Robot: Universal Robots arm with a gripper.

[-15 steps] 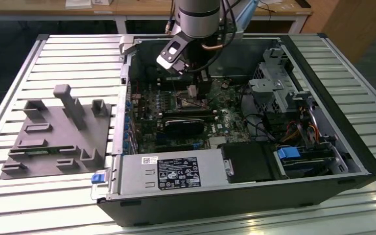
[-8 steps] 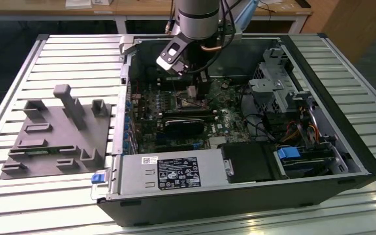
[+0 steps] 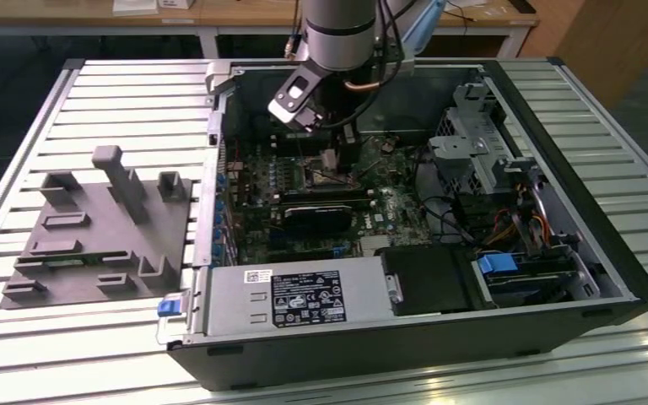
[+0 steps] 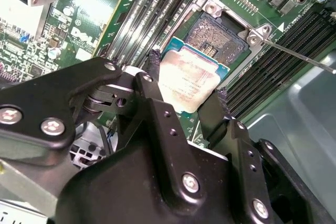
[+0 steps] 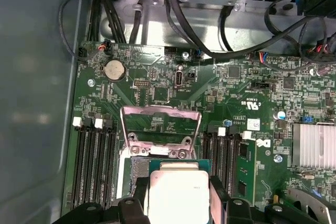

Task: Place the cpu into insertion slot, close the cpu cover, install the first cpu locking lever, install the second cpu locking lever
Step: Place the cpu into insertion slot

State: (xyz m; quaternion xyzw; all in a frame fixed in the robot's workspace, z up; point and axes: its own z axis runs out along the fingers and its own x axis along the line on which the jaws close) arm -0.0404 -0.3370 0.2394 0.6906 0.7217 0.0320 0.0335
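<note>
Gripping the cpu by opposite edges, pincer clamped on it, partly over the insertion slot

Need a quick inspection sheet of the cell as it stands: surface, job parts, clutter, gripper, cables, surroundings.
Surface: slatted metal table, open computer case on it.
Job's things: cpu held partly over the insertion slot, not seated; cpu cover raised open.
Clutter: grey fixture block beside the case.
Grippers: gripper shut on the cpu.
Cables: black cables along the case wall, apart from the slot.
Surroundings: wooden desks behind.
</note>
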